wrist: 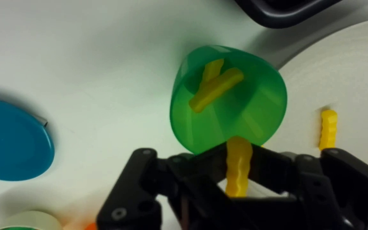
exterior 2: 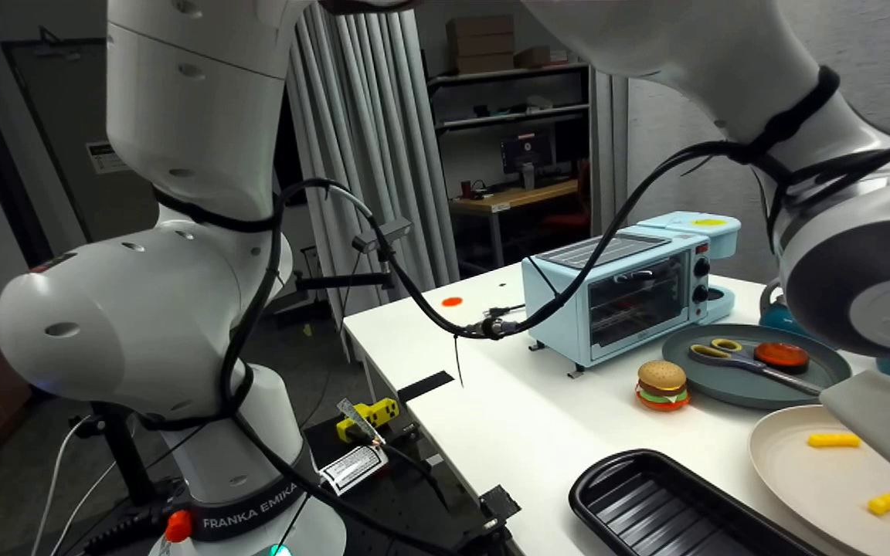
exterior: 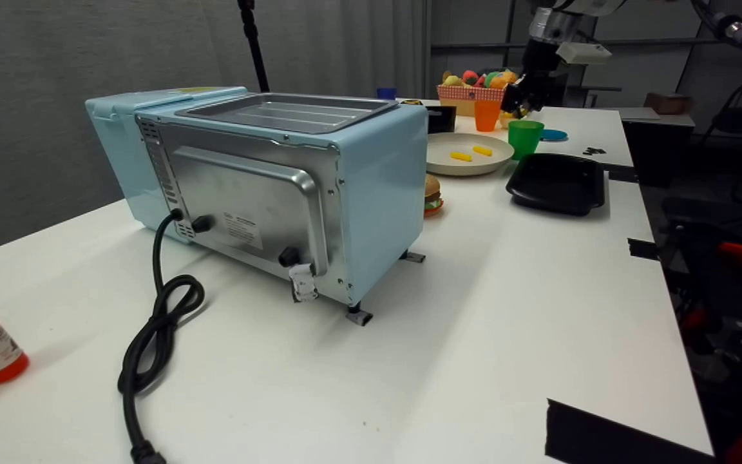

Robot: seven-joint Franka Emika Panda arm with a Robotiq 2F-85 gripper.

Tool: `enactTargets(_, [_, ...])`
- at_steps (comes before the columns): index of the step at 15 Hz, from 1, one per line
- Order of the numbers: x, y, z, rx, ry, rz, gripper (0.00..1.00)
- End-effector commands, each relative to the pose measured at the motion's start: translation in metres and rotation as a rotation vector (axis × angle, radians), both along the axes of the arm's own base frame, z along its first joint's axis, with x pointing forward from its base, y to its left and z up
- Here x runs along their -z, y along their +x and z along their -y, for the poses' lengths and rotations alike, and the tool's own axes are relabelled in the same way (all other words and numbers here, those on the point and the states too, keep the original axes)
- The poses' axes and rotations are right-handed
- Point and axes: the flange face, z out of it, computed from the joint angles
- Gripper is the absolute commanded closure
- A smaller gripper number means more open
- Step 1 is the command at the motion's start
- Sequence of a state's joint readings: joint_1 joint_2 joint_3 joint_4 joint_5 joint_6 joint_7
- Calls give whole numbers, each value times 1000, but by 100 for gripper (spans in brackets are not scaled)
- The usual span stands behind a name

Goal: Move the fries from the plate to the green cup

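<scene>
End effector (wrist: 239,163): pinching one yellow fry (wrist: 237,167), raised over the surface (wrist: 107,80) near the green cup (wrist: 257,108).
Yellow fry: forward tip overlaps the cup rim in the wrist view; contact cannot be determined.
Green cup: upright, just ahead of the end effector.
Fries in cup (wrist: 217,91): two, one lying across the other, lower than the end effector.
Plate (wrist: 356,70): right of the end effector in the wrist view, just beside the cup; carries two loose fries (wrist: 328,129), set apart.
Black tray (wrist: 278,20): beyond the cup from the end effector.
Blue disc (wrist: 11,140): left of the end effector in the wrist view.
</scene>
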State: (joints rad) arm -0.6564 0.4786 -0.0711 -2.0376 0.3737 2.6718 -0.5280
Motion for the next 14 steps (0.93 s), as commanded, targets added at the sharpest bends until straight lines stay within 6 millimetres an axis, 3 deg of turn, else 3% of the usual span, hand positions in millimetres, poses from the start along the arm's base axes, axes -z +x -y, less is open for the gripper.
enactTargets(1, [1, 2, 9, -4, -18, -1, 66])
enactTargets(10, [-7, 3, 9, -15, -5, 2, 1])
enactTargets(14, [-24, 0, 7, -28, 27, 24, 0])
